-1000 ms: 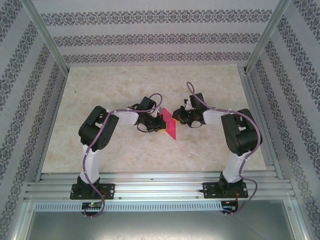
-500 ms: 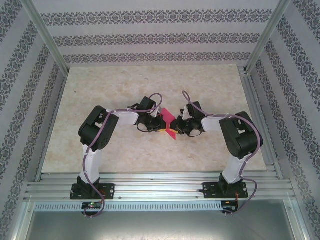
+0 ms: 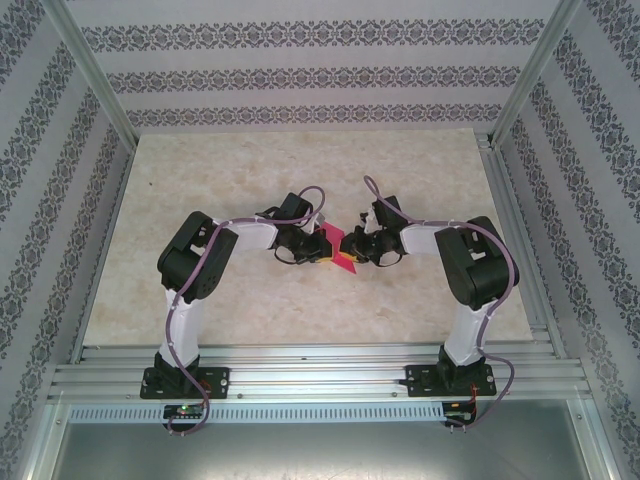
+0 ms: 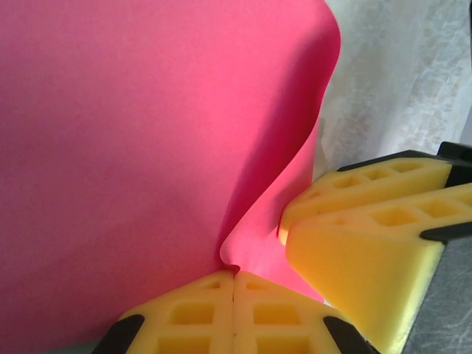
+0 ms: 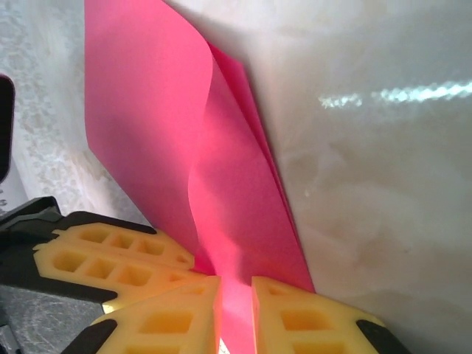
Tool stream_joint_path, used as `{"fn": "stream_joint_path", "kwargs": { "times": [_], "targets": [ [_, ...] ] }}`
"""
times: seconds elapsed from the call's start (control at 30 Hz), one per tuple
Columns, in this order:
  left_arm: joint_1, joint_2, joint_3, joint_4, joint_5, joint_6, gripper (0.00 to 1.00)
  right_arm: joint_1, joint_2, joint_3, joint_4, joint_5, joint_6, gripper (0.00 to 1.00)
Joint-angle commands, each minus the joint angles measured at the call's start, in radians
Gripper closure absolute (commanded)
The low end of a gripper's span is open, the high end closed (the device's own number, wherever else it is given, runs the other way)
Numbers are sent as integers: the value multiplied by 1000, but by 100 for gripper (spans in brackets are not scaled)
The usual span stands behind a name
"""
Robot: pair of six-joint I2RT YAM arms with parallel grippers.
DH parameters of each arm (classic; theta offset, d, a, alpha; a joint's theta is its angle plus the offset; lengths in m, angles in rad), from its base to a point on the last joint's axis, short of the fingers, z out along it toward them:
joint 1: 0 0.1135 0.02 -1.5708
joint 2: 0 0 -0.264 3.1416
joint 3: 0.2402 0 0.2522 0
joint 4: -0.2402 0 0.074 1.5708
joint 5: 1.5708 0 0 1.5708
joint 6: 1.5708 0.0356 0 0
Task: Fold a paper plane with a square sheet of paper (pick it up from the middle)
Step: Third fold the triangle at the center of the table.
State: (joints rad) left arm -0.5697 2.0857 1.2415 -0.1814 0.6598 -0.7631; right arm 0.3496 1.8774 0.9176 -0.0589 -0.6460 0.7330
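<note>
Pinching the sheet (image 4: 147, 147) at its near edge, the left gripper (image 4: 234, 274) has its jaws pressed fully together, with the paper puckered right at the tips. That's the anchor. The sheet is mid-table (image 3: 250, 180) between the two grippers, lifted on the left side and bowing in a soft S-curve, not a hard crease. The right gripper (image 5: 236, 284) sits opposite, just beside the left one. Its jaws are a narrow slot apart with the doubled paper running through; can't tell if the pads bite or just straddle. Right wrist view: one flap curls over a flatter layer lying on the table, with the edges roughly lined up on the far side. My read: left stops the layers sliding so right can work the fold line. It looks like an early fold, no dart shape yet. Risks: thin paper could tear if the grippers pull apart, and the loose curl could crease off-line.
</note>
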Motion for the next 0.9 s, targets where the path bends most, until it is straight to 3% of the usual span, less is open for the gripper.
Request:
{"fn": "stream_joint_path", "kwargs": {
  "times": [0.0,0.27,0.47,0.6,0.87],
  "targets": [
    [4,48,1,-84,-47,33,95,-21,28,23,95,-29,27,81],
    [4,45,4,-82,-53,28,95,-31,103,102,33,-1,-8,81],
    [4,39,1,-85,-63,22,95,-29,75,117,-85,124,-37,82],
    [9,3,-7,-78,-95,1,74,-27,28,95,-86,120,-37,82],
    [57,-108,-10,1,-108,-48,66,-17,51,75,-34,68,-20,82]
  ]
}}
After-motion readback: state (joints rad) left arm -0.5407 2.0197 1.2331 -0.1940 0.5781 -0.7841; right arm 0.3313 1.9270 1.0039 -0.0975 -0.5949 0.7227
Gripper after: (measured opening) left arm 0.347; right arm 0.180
